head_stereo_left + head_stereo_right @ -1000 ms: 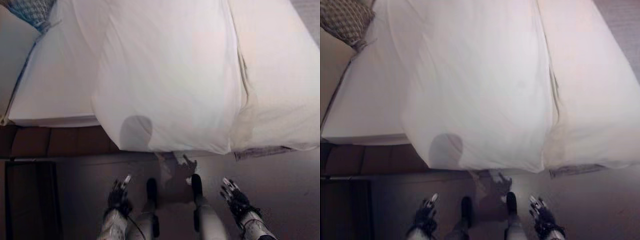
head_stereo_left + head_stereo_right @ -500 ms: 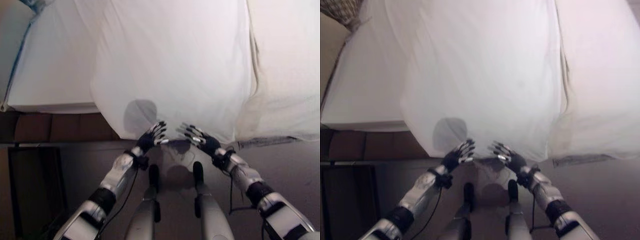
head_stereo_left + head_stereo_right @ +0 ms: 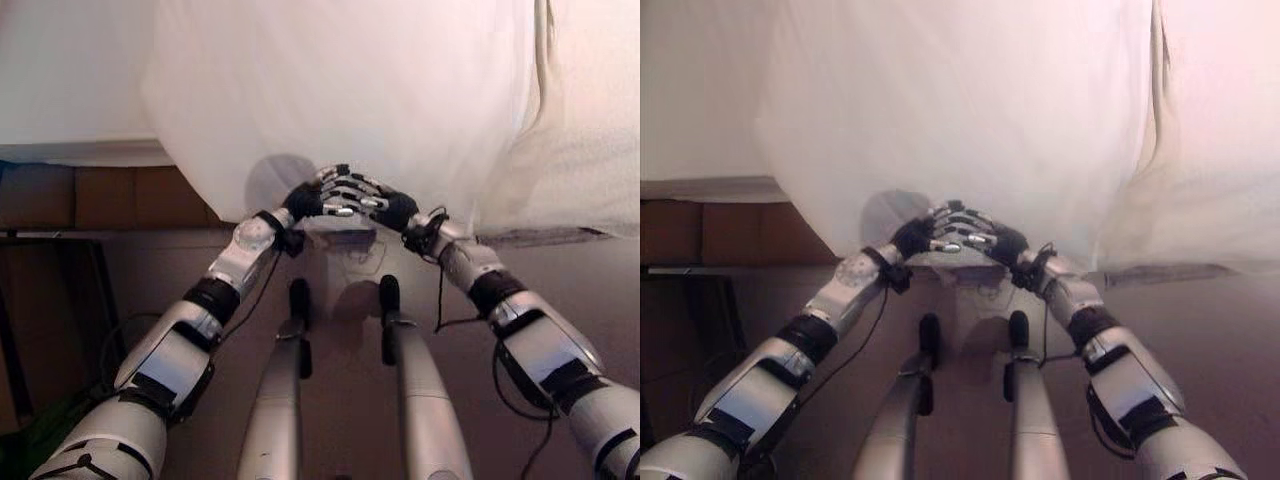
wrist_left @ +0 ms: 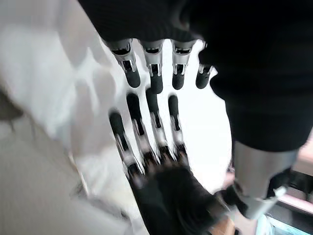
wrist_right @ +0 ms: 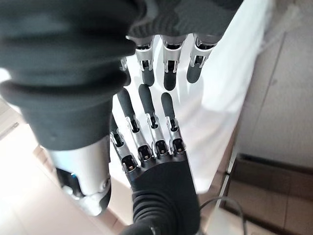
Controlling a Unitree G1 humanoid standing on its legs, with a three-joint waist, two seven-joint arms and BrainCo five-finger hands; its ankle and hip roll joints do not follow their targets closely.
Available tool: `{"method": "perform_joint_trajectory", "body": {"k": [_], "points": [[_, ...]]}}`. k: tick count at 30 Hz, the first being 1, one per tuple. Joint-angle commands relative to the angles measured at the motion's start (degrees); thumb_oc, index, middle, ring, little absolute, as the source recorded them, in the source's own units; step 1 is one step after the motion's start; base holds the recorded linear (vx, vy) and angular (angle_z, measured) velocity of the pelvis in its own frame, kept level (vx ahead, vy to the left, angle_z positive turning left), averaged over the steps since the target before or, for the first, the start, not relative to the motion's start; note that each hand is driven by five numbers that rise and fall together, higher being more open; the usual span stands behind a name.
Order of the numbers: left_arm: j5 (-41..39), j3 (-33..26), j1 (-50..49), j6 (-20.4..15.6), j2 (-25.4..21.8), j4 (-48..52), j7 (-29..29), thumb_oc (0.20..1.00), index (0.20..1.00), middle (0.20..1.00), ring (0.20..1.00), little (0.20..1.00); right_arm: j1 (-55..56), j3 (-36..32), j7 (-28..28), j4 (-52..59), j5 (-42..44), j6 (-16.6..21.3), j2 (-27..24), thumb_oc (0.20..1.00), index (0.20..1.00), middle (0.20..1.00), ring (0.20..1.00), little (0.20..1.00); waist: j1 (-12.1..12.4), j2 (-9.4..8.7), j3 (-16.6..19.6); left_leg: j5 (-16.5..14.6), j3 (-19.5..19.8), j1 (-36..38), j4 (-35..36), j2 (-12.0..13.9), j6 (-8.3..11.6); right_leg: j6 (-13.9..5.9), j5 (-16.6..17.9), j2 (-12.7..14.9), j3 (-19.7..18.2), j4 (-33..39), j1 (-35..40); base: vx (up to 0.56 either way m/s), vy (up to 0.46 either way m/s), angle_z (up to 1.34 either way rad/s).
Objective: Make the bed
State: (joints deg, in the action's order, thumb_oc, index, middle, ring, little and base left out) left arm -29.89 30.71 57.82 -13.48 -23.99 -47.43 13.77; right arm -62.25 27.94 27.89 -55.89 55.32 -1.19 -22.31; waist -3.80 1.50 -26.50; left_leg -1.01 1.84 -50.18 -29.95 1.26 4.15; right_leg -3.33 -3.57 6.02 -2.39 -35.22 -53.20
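left robot hand (image 3: pixel 312 197) | right robot hand (image 3: pixel 385 207) | fingers straight (tips meeting) | smooth white sheet (image 3: pixel 340 90)

Both head eyes look steeply down from above at the white duvet (image 3: pixel 340 90) hanging off the bed edge, sharing the left hand (image 3: pixel 310 197) and right hand (image 3: pixel 385 206) meeting fingertip to fingertip, which each wrist camera views very close.

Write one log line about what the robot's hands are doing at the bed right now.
left hand: open, fingertips meeting right | right hand: open | white duvet: hanging over bed edge, ungripped | stage: reaching for hem
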Motion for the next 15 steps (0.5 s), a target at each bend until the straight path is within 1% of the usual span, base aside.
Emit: {"method": "perform_joint_trajectory", "body": {"k": [1, 2, 3, 4, 5, 6, 7, 8, 9, 10, 11, 15], "points": [[0.9, -2.0, 3.7, -1.9, -0.2, -6.0, -5.1, 1.0, 1.0, 1.0, 1.0, 1.0, -1.8, -1.1, -3.2, -2.8, 2.3, 2.4, 0.6, 1.0, 1.0, 1.0, 1.0, 1.0, 1.0, -1.17, 4.3, -3.7, 0.2, -3.1, -6.1, 3.1, 1.76, -3.73, 0.8, 1.8, -3.1, 0.4, -2.3, -0.02, -0.02, -0.17], [0.5, -1.9, 5.5, -1.6, -0.2, -8.3, -6.1, 1.0, 1.0, 1.0, 1.0, 1.0, -3.8, -1.0, -4.7, -5.0, 2.6, 2.6, 0.9, 1.0, 1.0, 1.0, 1.0, 1.0, 0.9, -1.41, 4.3, -3.9, 0.2, -4.0, -6.9, 3.1, 1.85, -3.65, 0.7, 1.8, -3.0, -0.4, -3.0, -0.03, -0.03, -0.18], [0.0, -2.4, 8.7, -1.2, -0.9, -13.3, -8.7, 1.0, 1.0, 1.0, 1.0, 1.0, -7.8, -0.8, -8.0, -10.0, 1.7, 3.3, 0.9, 1.0, 1.0, 1.0, 1.0, 1.0, 0.8, -1.66, 4.0, -4.4, 0.2, -4.6, -7.7, 3.5, 1.9, -3.44, 0.1, 1.7, -2.8, -1.2, -3.5, -0.03, -0.03, -0.12], [-0.1, -2.4, 8.8, -1.2, -0.9, -13.4, -8.6, 1.0, 1.0, 1.0, 1.0, 1.0, -8.0, -0.8, -7.9, -10.1, 1.7, 3.3, 0.9, 1.0, 1.0, 1.0, 1.0, 1.0, 0.8, -1.67, 4.3, -4.1, 0.3, -5.0, -7.6, 3.5, 1.88, -3.46, 0.3, 1.7, -2.8, -1.1, -3.9, 0.0, 0.0, 0.0], [1.1, -1.8, 10.7, -1.1, -1.8, -15.6, -9.5, 1.0, 1.0, 1.0, 1.0, 1.0, -9.8, -0.9, -9.7, -12.5, 1.2, 3.5, 0.3, 1.0, 1.0, 1.0, 1.0, 1.0, 0.8, -1.72, 4.0, -4.3, 0.2, -5.1, -8.0, 3.5, 2.11, -3.43, 0.0, 1.7, -2.7, -1.6, -4.0, 0.0, 0.0, 0.0], [1.5, -1.6, 11.7, -0.7, -2.8, -17.7, -10.1, 1.0, 1.0, 1.0, 1.0, 1.0, -12.0, -0.9, -12.8, -16.2, -0.6, 4.5, -0.3, 1.0, 1.0, 1.0, 1.0, 1.0, 0.7, -1.71, 4.2, -4.3, 0.3, -5.2, -7.2, 3.6, 2.02, -3.55, 0.0, 1.8, -2.5, -1.1, -4.1, 0.0, 0.0, 0.0], [1.5, -1.6, 11.8, -0.7, -2.9, -17.7, -10.0, 1.0, 1.0, 1.0, 1.0, 1.0, -12.1, -0.9, -12.8, -16.2, -0.6, 4.5, -0.2, 1.0, 1.0, 1.0, 1.0, 1.0, 0.6, -1.72, 4.4, -4.0, 0.3, -5.4, -7.0, 3.5, 1.99, -3.57, 0.2, 1.9, -2.5, -0.9, -4.4, -0.03, -0.039, 0.0], [1.7, -1.5, 12.8, -0.7, -4.9, -18.8, -10.3, 1.0, 1.0, 1.0, 1.0, 1.0, -13.3, -1.5, -14.6, -17.8, -2.0, 5.0, -1.9, 1.0, 1.0, 1.0, 1.0, 1.0, 0.7, -1.59, 4.2, -3.5, 0.1, -5.8, -7.0, 3.7, 2.43, -3.51, 0.2, 2.0, -2.3, -1.1, -4.5, 0.0, 0.0, 0.0], [1.6, -1.5, 12.9, -0.7, -4.9, -18.8, -10.2, 1.0, 1.0, 1.0, 1.0, 1.0, -13.3, -1.6, -14.6, -17.9, -2.0, 5.0, -1.9, 1.0, 1.0, 1.0, 1.0, 1.0, 0.7, -1.59, 4.2, -3.5, 0.2, -5.8, -7.1, 3.8, 2.44, -3.51, 0.2, 1.9, -2.3, -1.1, -4.5, 0.0, -0.047, 0.03], [0.2, -2.9, 12.3, -0.3, -6.2, -19.9, -10.0, 1.0, 1.0, 1.0, 1.0, 1.0, -13.6, -2.4, -16.2, -19.1, -2.8, 5.4, -3.4, 1.0, 1.0, 1.0, 1.0, 1.0, 0.8, -1.35, 4.4, -3.4, 0.1, -5.7, -6.6, 3.9, 2.49, -3.37, -0.2, 2.0, -2.1, -1.2, -4.7, 0.01, -0.018, 0.04], [0.2, -2.9, 12.4, -0.4, -6.2, -19.9, -9.9, 1.0, 1.0, 1.0, 1.0, 1.0, -13.6, -2.4, -16.2, -19.2, -2.9, 5.4, -3.4, 1.0, 1.0, 1.0, 1.0, 1.0, 0.8, -1.33, 4.4, -3.4, 0.2, -5.7, -6.6, 3.9, 2.5, -3.36, -0.2, 2.1, -2.1, -1.2, -4.7, 0.02, -0.028, 0.04], [0.1, -3.9, 12.0, 0.2, -9.5, -20.9, -10.2, 1.0, 1.0, 1.0, 1.0, 1.0, -13.3, -2.9, -18.3, -22.1, -5.7, 4.8, -7.7, 1.0, 1.0, 1.0, 1.0, 1.0, 1.1, -0.89, 4.4, -3.1, 0.4, -5.0, -5.4, 3.8, 2.7, -3.26, -0.4, 2.3, -1.6, -0.4, -3.9, 0.02, -0.023, 0.02]]}}
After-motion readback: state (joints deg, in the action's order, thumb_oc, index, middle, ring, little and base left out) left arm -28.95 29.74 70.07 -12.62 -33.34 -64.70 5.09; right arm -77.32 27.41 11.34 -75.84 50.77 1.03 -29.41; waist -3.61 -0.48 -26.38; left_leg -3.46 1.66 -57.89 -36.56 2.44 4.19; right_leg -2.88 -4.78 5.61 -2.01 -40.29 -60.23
